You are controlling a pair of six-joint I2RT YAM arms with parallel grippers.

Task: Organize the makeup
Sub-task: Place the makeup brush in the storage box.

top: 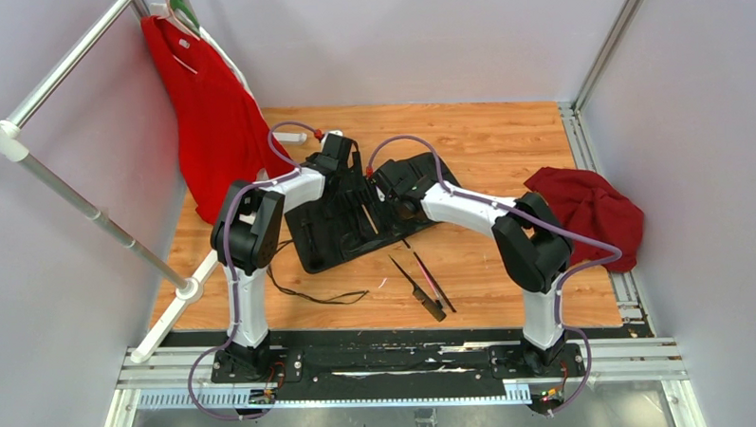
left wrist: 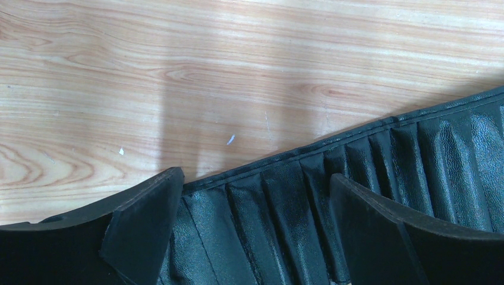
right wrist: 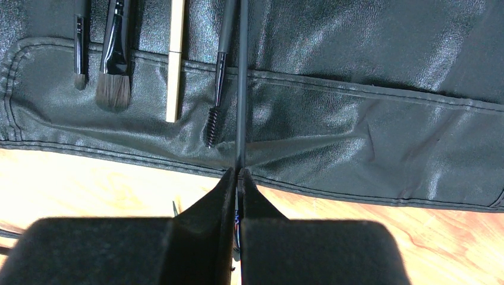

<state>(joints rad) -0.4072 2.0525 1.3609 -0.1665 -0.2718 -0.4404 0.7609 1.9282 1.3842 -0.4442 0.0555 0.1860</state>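
Note:
The black roll-up case [top: 329, 236] lies open mid-table. My right gripper [right wrist: 239, 172] is shut on a thin black makeup stick [right wrist: 242, 89] that reaches up over the case's pocket [right wrist: 356, 136]. A small brush [right wrist: 80, 53], a flat brush [right wrist: 115, 65], a tan pencil [right wrist: 174, 65] and a spoolie [right wrist: 213, 116] sit in slots left of it. A comb-like tool [top: 417, 286] and a pink-accented one [top: 434, 282] lie loose on the wood in front of the case. My left gripper [left wrist: 257, 178] stands open over the case's pleated edge [left wrist: 285, 225], nothing between its fingers [left wrist: 148, 225].
A thin black cord [top: 311, 294] loops on the table near the left arm. A red cloth [top: 588, 211] is heaped at the right edge. A red shirt [top: 214, 115] hangs from a white rack [top: 89, 209] on the left.

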